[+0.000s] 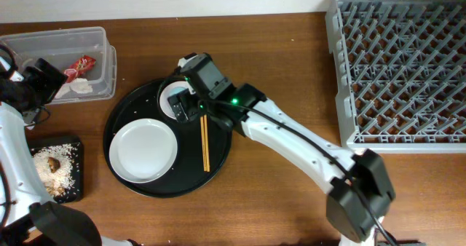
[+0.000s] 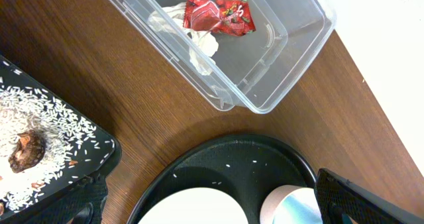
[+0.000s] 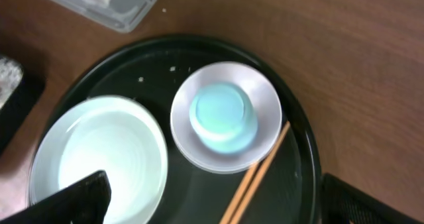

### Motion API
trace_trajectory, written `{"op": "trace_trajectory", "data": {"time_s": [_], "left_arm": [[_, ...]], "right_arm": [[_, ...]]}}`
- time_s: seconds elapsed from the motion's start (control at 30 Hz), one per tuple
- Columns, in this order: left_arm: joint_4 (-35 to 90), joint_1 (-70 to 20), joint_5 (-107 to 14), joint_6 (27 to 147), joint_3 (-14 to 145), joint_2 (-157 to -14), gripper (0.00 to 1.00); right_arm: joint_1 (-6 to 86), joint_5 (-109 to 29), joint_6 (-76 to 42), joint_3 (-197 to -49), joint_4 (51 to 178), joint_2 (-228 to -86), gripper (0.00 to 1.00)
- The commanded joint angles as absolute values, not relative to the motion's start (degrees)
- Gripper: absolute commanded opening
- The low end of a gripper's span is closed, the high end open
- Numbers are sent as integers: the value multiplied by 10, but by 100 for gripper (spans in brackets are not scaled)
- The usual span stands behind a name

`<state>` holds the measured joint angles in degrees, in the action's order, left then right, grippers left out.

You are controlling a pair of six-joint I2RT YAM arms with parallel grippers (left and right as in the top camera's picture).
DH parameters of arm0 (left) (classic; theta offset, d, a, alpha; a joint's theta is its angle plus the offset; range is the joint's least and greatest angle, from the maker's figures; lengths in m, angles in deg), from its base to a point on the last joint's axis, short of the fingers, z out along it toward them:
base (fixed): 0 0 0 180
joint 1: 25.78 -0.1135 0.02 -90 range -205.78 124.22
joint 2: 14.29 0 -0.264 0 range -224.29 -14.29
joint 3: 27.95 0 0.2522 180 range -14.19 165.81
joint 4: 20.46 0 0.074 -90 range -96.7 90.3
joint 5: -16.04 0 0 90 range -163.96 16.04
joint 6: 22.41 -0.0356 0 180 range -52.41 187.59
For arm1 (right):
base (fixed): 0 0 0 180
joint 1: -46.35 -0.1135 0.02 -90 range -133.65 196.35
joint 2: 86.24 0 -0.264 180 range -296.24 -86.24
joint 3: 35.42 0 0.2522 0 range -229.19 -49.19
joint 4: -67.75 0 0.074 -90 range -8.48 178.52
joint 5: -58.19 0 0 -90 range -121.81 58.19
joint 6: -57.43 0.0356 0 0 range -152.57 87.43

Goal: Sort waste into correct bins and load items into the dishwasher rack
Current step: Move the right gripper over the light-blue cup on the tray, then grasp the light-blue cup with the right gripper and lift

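Observation:
The clear tub (image 1: pixel 102 38) at the back left holds the red snack wrapper (image 2: pixel 218 15) and white tissue (image 2: pixel 199 42). The flat black tray (image 1: pixel 76 148) at the front left holds rice scraps (image 2: pixel 40 114) and the brown lump (image 2: pixel 26 152). I cannot make out a carrot piece. The white plate (image 1: pixel 143 150), chopsticks (image 1: pixel 204 144) and the small white bowl (image 3: pixel 265 111), with the blue cup (image 3: pixel 222 114) in it, lie on the round tray. My right gripper (image 3: pixel 218 204) hovers open above the bowl and cup. My left gripper (image 2: pixel 218 204) is open and empty near the tub.
The round black tray (image 1: pixel 145 100) sits left of centre. The grey dishwasher rack (image 1: pixel 400 64) fills the back right and holds nothing I can see. The right arm stretches across the table from the front right. Bare wood lies between tray and rack.

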<state>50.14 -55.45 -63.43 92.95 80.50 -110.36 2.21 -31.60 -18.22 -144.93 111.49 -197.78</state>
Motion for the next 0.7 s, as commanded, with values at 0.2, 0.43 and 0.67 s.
{"op": "trace_trajectory", "data": {"time_s": [0.2, 0.43, 0.67], "left_arm": [[502, -557, -633, 935, 806, -1104, 99], [502, -557, -633, 935, 806, -1104, 99], [502, -557, -633, 935, 806, -1104, 99]], "right_arm": [[10, -337, -189, -1468, 1002, -2049, 98], [6, -315, -188, -1468, 964, -2096, 99], [6, -308, -188, -1468, 932, -2131, 99]]}}
